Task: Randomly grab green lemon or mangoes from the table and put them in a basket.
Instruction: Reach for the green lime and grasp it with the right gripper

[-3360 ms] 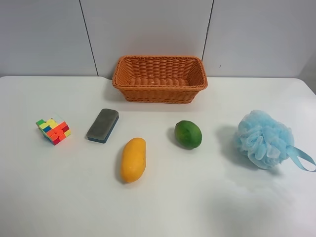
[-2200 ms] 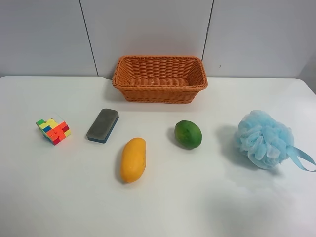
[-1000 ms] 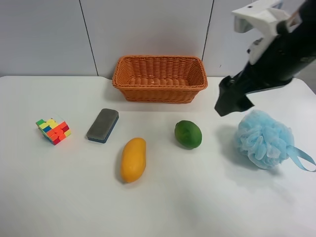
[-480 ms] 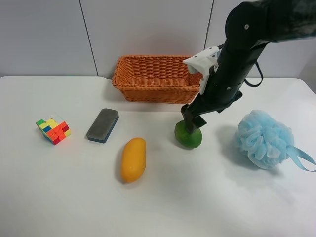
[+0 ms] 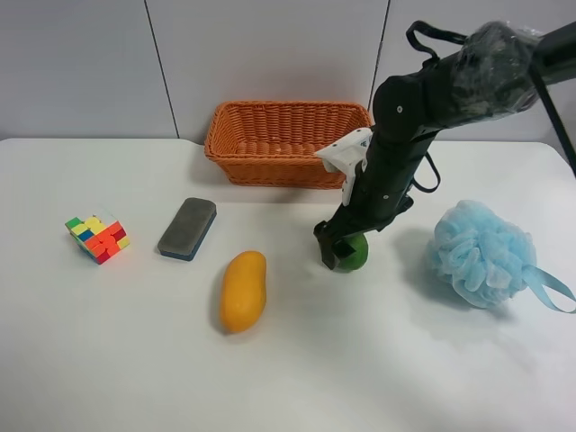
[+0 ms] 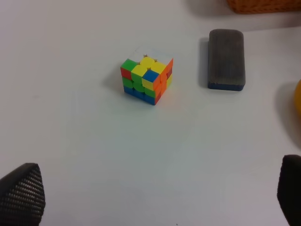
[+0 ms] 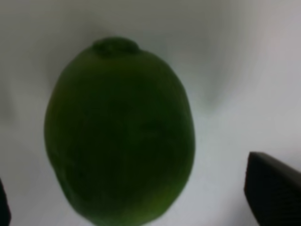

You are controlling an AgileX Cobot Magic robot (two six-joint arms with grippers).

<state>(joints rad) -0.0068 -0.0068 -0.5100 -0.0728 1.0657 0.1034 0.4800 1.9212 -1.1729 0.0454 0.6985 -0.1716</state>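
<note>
The green lemon (image 7: pixel 120 132) is seen lying on the plain white table (image 5: pixel 108 360), in front of the basket (image 5: pixel 290 135). It is flanked by the fingers of the right gripper (image 7: pixel 138 197) (spread, neither touching it). The left gripper (image 6: pixel 155 197) is held with its fingers wide apart above the table. A grey panelled wall (image 5: pixel 81 63) is seen behind.

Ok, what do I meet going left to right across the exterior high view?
Colourful puzzle cube → grey eraser → mango → green lemon → blue bath pouf. The basket behind spans mango to lemon, so I leave it out.
</note>
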